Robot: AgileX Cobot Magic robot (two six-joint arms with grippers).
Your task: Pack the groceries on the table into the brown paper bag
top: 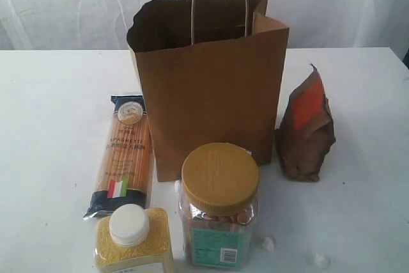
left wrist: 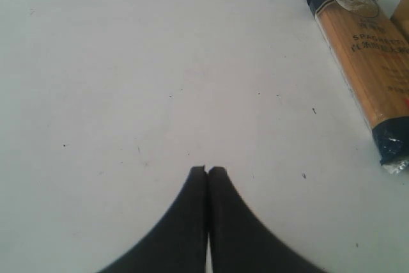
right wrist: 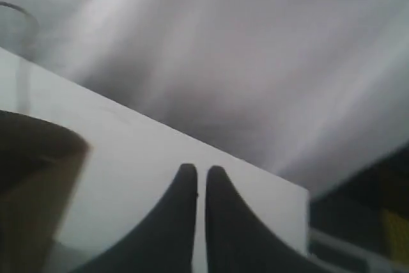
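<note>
White tabletop (top: 51, 94), tall brown kraft paper bag (top: 211, 94) open. Left gripper (left wrist: 208, 169), right gripper (right wrist: 199, 169): fingers pressed together, empty. We judge between picks; next: right gripper toward red-labelled brown pouch beside bag.

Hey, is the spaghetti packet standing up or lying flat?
Lying flat: the spaghetti packet lies lengthwise on the table, beside the paper bag.

Behind my table (top: 51, 94) hangs a white curtain (top: 64, 4), softly folded, evenly lit; beyond one table edge lies a dark patch (right wrist: 364, 209).
</note>
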